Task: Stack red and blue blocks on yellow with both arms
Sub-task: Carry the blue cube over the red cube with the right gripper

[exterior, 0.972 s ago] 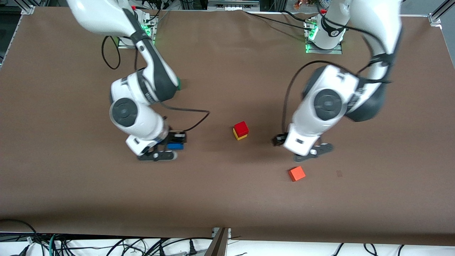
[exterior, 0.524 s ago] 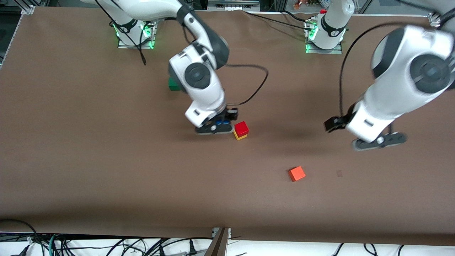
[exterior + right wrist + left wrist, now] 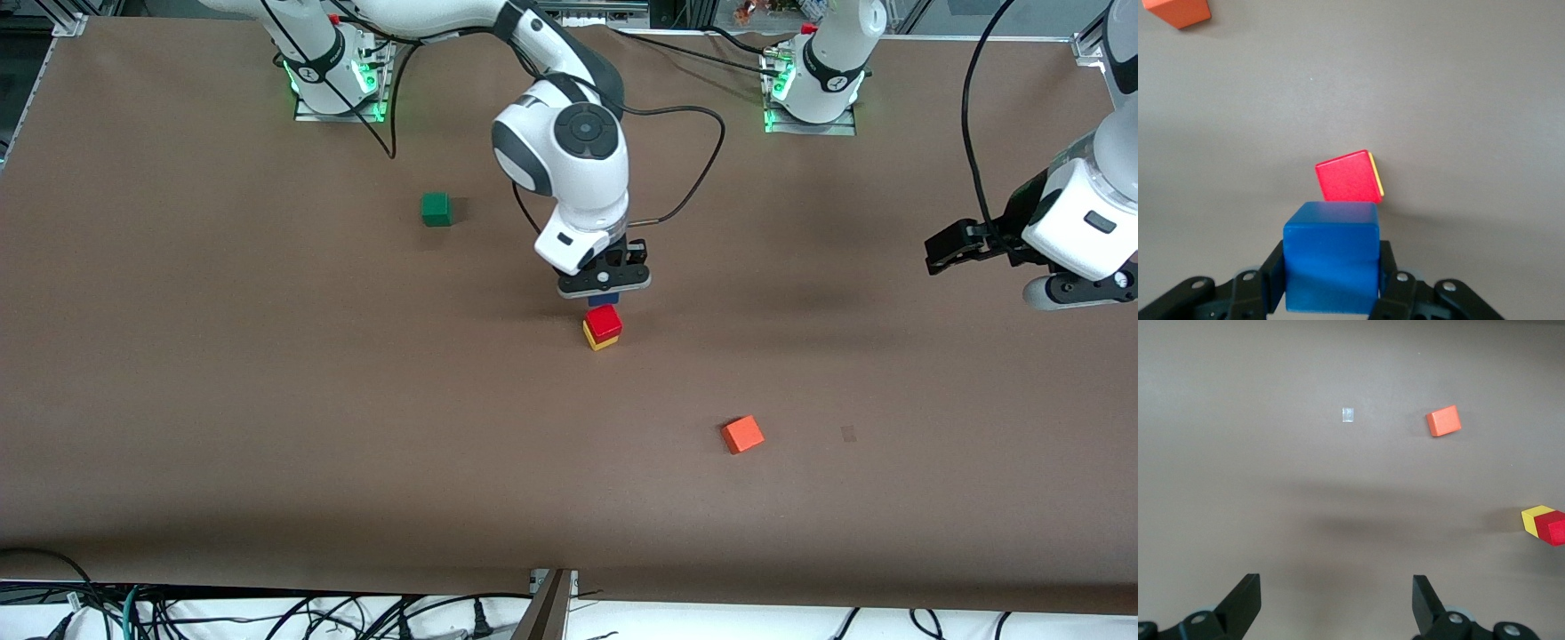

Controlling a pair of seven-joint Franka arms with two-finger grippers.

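Moved from the right arm's end, the right hand (image 3: 605,283) grips the blue block (image 3: 1331,265) just above red (image 3: 604,320) on yellow (image 3: 597,340). Left hand (image 3: 1031,267), open, waits over the tabletop (image 3: 222,400); orange cube (image 3: 741,435) and green cube (image 3: 436,209) lie well apart.

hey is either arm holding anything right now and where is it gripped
The right end effector holds the blue block by two opposite side faces, over the red block. The left end effector is open, empty.
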